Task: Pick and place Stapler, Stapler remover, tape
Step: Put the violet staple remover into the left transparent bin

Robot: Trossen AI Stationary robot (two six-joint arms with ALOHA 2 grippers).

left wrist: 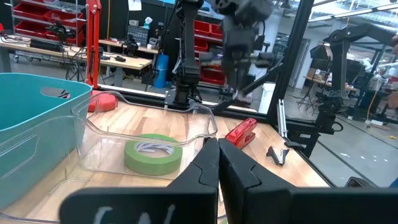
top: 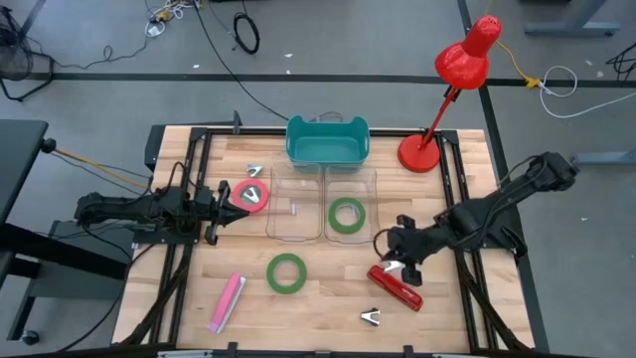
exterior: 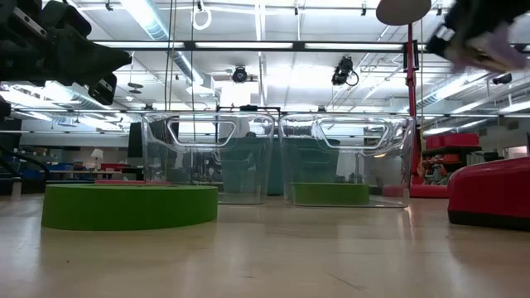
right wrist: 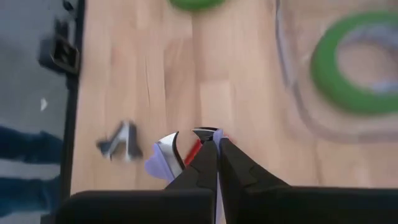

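My right gripper point(top: 399, 257) hangs above the table over the near right part, shut on a small lavender and silver stapler remover point(right wrist: 166, 154). A red stapler point(top: 396, 286) lies on the table just below it. One green tape roll point(top: 346, 215) lies flat in the right clear bin, another point(top: 286, 272) on the table. The red-pink tape roll point(top: 250, 194) lies flat by my left gripper point(top: 217, 207), which is shut, empty and raised point(exterior: 99, 79). A pink stapler point(top: 227, 301) and a second stapler remover point(top: 372, 316) lie near the front edge. My right gripper pinches the lavender stapler remover point(right wrist: 177, 149) between its two shut fingers, which slant down from the table's right. The remover sticks out to one side of the fingertips and is lifted clear of the table, as the low view point(exterior: 489, 45) shows.
Two clear bins point(top: 298, 204) stand side by side mid-table, a teal bin point(top: 328, 141) behind them. A red desk lamp point(top: 421, 151) stands at the far right. Another small silver remover point(top: 254, 171) lies left of the teal bin.
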